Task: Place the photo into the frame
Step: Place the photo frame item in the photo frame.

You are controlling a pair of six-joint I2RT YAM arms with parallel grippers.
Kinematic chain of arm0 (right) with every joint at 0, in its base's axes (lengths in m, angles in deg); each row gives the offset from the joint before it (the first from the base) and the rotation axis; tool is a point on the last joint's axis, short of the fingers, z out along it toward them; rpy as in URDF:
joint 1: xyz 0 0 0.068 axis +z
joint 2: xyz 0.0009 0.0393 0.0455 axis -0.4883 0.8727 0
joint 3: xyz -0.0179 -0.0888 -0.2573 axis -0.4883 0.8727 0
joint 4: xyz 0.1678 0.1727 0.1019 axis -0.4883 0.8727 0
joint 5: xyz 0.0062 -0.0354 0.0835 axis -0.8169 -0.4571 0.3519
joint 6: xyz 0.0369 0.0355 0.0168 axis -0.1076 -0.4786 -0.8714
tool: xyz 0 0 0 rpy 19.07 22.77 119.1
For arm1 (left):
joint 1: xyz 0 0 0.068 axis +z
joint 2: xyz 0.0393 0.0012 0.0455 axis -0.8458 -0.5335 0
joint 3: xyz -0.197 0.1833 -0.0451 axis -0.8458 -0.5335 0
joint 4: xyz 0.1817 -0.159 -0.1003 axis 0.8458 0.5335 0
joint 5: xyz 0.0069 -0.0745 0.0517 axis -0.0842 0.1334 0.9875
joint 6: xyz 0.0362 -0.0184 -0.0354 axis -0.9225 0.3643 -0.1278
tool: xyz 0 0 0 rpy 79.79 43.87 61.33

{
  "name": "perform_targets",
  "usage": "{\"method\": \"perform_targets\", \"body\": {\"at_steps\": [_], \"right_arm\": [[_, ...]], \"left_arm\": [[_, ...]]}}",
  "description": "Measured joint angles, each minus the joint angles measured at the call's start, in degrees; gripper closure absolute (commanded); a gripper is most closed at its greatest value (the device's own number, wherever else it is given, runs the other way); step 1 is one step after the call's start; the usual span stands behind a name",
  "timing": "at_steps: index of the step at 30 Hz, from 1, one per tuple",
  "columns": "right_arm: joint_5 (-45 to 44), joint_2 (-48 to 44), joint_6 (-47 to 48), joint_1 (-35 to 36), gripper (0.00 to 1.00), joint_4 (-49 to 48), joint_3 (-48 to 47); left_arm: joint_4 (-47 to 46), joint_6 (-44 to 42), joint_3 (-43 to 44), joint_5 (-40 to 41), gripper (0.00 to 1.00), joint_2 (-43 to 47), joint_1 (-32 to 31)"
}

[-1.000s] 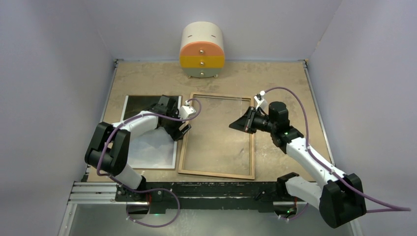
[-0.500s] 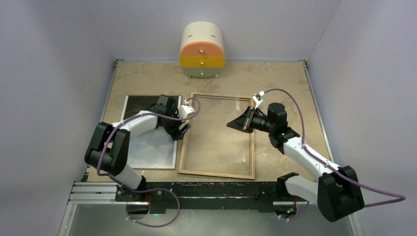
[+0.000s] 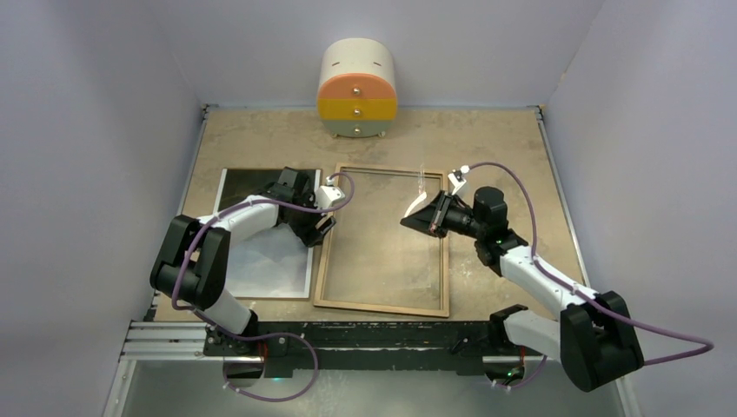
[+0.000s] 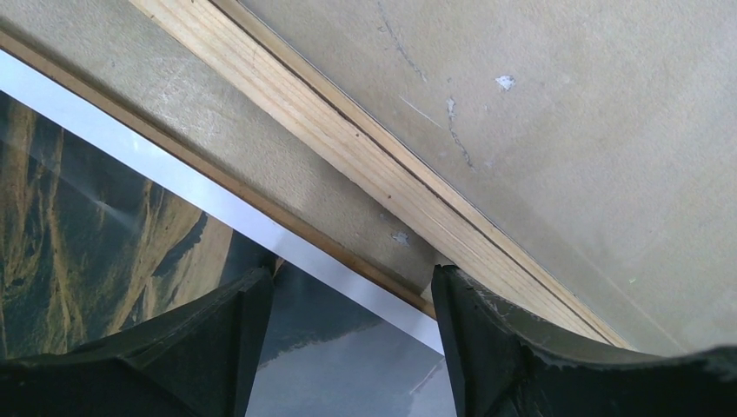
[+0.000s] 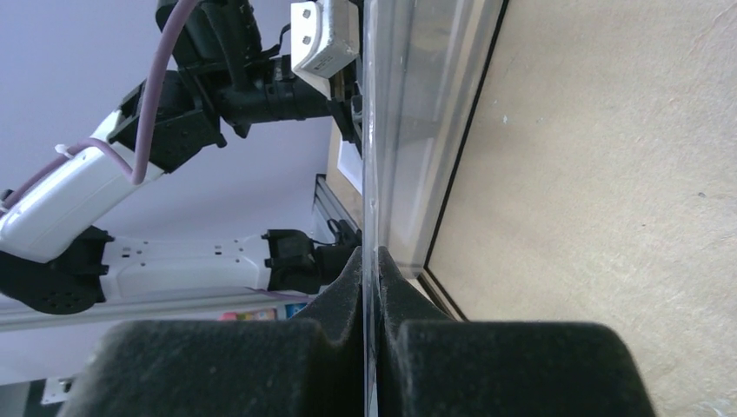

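Note:
The frame lies flat in the middle of the table, light wood side up. The photo lies face up to its left, partly under my left arm. My left gripper is open and low; one finger is over the photo and the other is at the frame's wooden left rim. My right gripper is shut on the right edge of the clear glass pane and holds that edge tilted up above the frame.
A round drawer unit in white, orange and yellow stands at the back centre. Walls close in the table on the left, right and back. A thin brown edge runs along the photo's white border.
My right gripper has shifted slightly left with the glass pane, its raised edge now showing more clearly. The left arm has barely moved.

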Motion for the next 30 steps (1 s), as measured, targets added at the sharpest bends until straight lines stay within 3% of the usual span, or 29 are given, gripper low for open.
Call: {"method": "perform_targets", "body": {"at_steps": [18,30], "right_arm": [[-3.7,1.6,-11.7,4.7,1.0,-10.8,1.8],[-4.8,-0.2,-13.4,5.5,1.0,-11.0,2.2]], "left_arm": [[-0.2,-0.2,0.0,-1.8,0.55,-0.1,0.0],[-0.2,-0.2,0.0,-2.9,0.58,-0.1,0.0]]}}
